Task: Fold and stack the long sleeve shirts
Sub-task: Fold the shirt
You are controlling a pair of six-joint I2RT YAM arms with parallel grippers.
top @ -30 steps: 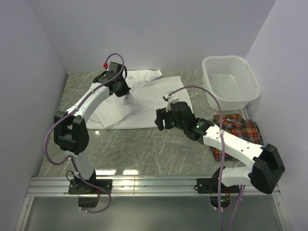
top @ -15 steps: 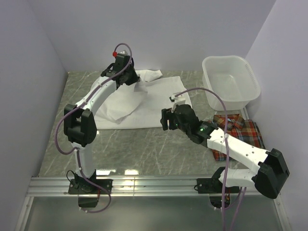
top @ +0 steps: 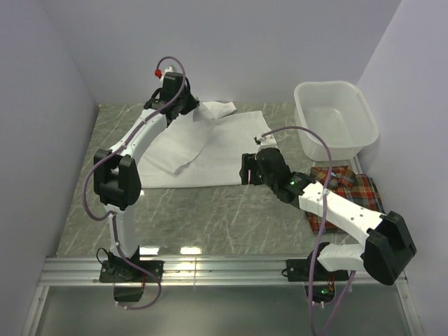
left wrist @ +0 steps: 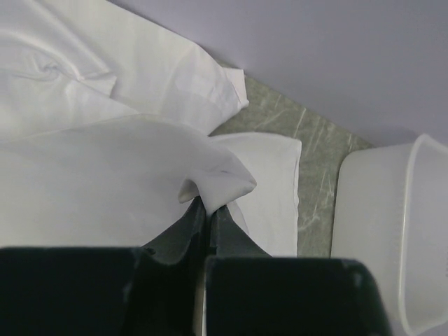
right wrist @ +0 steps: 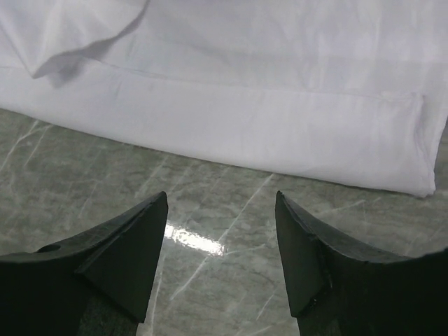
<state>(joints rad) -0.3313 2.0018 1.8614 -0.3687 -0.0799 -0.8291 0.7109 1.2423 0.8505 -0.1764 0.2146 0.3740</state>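
While left end effector [left wrist: 208,208] pinches a white shirt [left wrist: 105,175] fold | right end effector [right wrist: 221,199] gapes empty, shirt hem just ahead

in the top view the plaid shirt [top: 355,183], at the right of the frame, lay partly under the right arm [top: 336,210], which hid a slanting band across it. in the left wrist view the white basin [left wrist: 378,210] was cut off by the right and bottom edges, and the white shirt [left wrist: 105,175] ran past the top and left edges. the very tips of the left gripper [left wrist: 208,208] were covered by a pinched fold of that shirt. in the right wrist view the shirt was cropped at the top and left.
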